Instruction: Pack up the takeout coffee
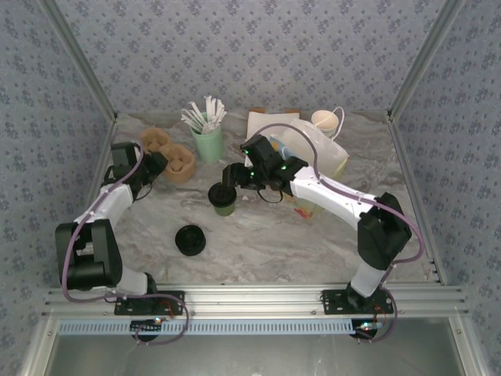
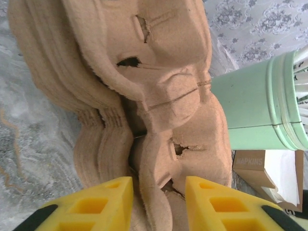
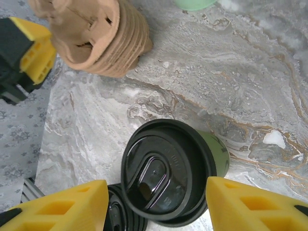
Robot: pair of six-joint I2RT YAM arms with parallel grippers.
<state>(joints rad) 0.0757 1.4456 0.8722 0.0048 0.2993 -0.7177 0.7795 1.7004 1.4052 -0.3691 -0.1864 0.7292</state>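
Observation:
The takeout coffee [image 1: 224, 202] [image 3: 168, 168], a small green cup with a black lid, stands on the marble table near the middle. My right gripper [image 1: 227, 186] [image 3: 156, 185] hangs just over it, open. Its yellow fingers [image 3: 62, 207] stand on either side of the lid, and a gap shows on the left side. Far left, my left gripper [image 1: 159, 164] [image 2: 159, 185] is closing on a stack of brown pulp cup carriers [image 1: 176, 160] [image 2: 144, 96]. A ridge of the top carrier lies between its yellow fingers [image 2: 101, 202].
A stack of spare black lids [image 1: 190, 240] [image 3: 120, 216] lies in front of the coffee. A mint cup with white sticks [image 1: 207, 139] [image 2: 260, 110] and a napkin box [image 2: 255, 168] stand at the back. A white paper bag [image 1: 325, 157] and cream cups [image 1: 325, 119] are back right.

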